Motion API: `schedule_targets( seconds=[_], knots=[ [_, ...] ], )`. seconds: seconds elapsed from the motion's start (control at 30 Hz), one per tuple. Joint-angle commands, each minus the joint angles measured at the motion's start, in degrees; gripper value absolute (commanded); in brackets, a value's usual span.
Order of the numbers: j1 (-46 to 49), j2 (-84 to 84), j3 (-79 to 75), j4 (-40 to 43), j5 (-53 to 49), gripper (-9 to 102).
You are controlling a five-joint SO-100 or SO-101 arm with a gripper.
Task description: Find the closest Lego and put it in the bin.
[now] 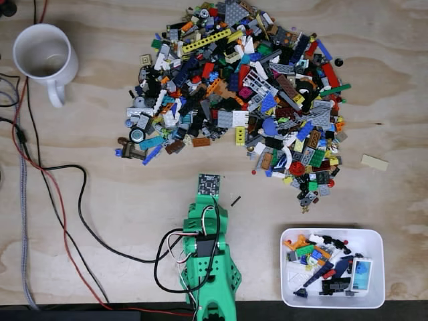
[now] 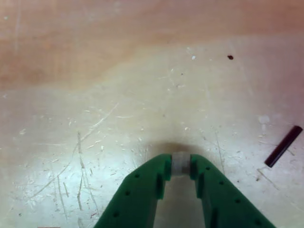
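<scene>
A: Plywood tabletop [image 1: 100,200], scratched pale in the wrist view. At the far left of the fixed view a white mug [image 1: 42,55] stands with cables [image 1: 67,221] trailing below it. How far along does the job look?

B: Partway, by the look of it. The big Lego pile [image 1: 247,93] at the top middle is barely dented, and the green arm [image 1: 208,261] sits below it at the bottom edge, its tip over bare wood short of the pile.

A: And the fingers [image 2: 180,164]?

B: In the wrist view they are close together, with something small and pale at the tips. It is too small to say what it is, or whether it is a brick at all. A thin dark rod [image 2: 283,146] lies loose just to the right of them, untouched.

A: So is the pick done?

B: Seemingly not yet. What comes next is the reach to the pile to pick a piece. The white bin [image 1: 332,266] at the lower right already holds a number of pieces, so earlier rounds seem finished, yet most of the pile is still out.
</scene>
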Motion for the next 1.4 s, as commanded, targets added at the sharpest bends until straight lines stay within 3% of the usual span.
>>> schedule_targets(
  seconds=[0.0,0.87,1.17,1.37],
  knots=[
    [-0.9,0.2,-0.5,0.7,0.5,0],
    [0.0,-0.9,-1.3,-1.0,2.5,0],
    [6.9,-48.3,-22.7,-23.6,3.5,10],
    [8.2,-75.3,-42.7,-30.1,4.9,14]
  ],
)
